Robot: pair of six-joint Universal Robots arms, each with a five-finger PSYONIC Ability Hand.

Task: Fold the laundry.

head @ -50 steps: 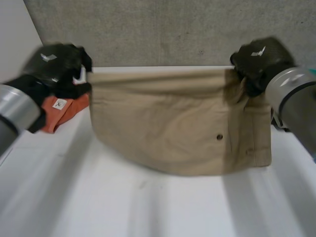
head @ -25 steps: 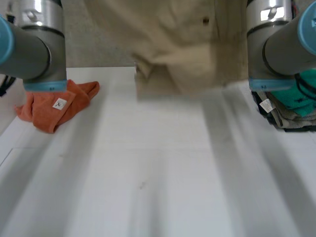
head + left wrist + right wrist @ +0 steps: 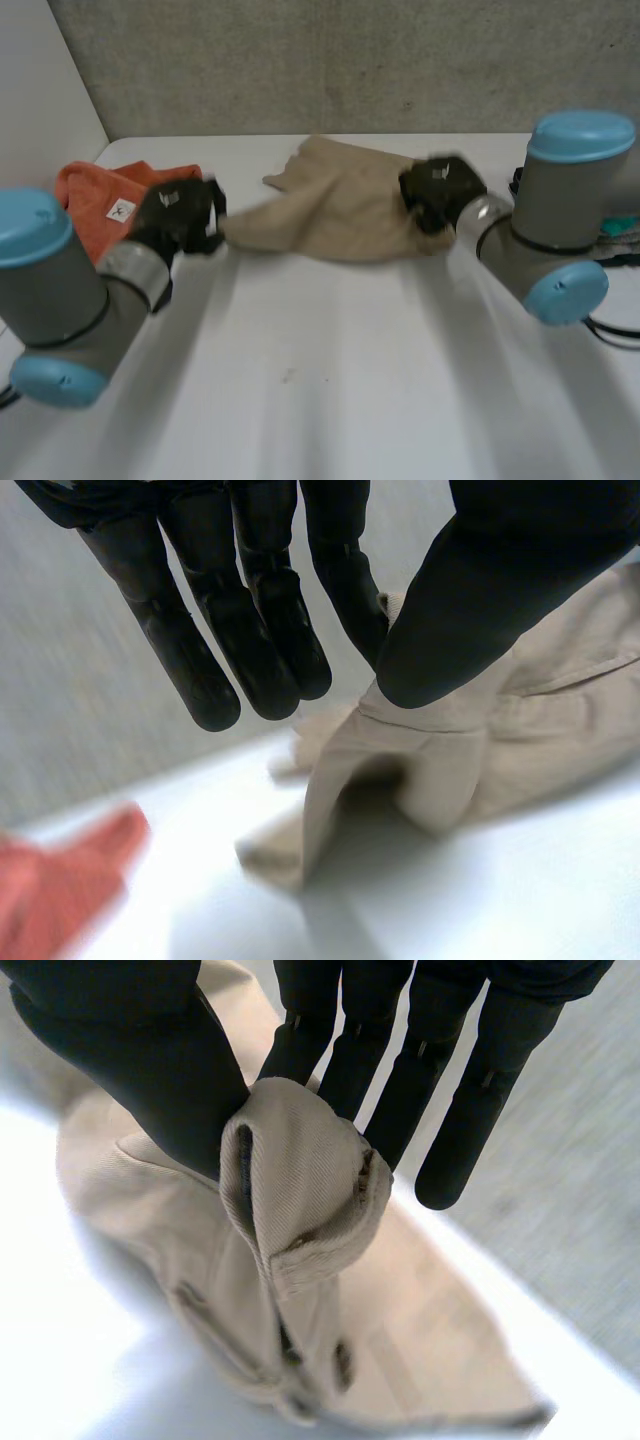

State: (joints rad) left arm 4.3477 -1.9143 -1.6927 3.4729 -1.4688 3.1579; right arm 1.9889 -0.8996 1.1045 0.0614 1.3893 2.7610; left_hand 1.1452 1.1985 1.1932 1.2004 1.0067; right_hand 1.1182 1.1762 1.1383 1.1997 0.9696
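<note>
Beige shorts (image 3: pixel 335 205) lie bunched on the white table (image 3: pixel 330 380), stretched between my two hands. At their left end, my left hand (image 3: pixel 180 215) pinches an edge of the shorts (image 3: pixel 440 730) between thumb and fingers (image 3: pixel 265 630). Over at the right end, my right hand (image 3: pixel 440 192) has a thick folded hem of the shorts (image 3: pixel 300 1190) clamped between thumb and fingers (image 3: pixel 400 1090). Both hands are still well above the table surface.
An orange cloth (image 3: pixel 100 195) with a white tag lies behind my left hand, a blurred bit of the orange cloth (image 3: pixel 60 890) showing beside the shorts. Some green and dark clothes (image 3: pixel 620 230) sit at the table's right edge. A grey wall runs behind.
The shorts were held up spread, then lifted high, and now have come down onto the table. Both hands dropped lower, still gripping the shorts' two ends.
</note>
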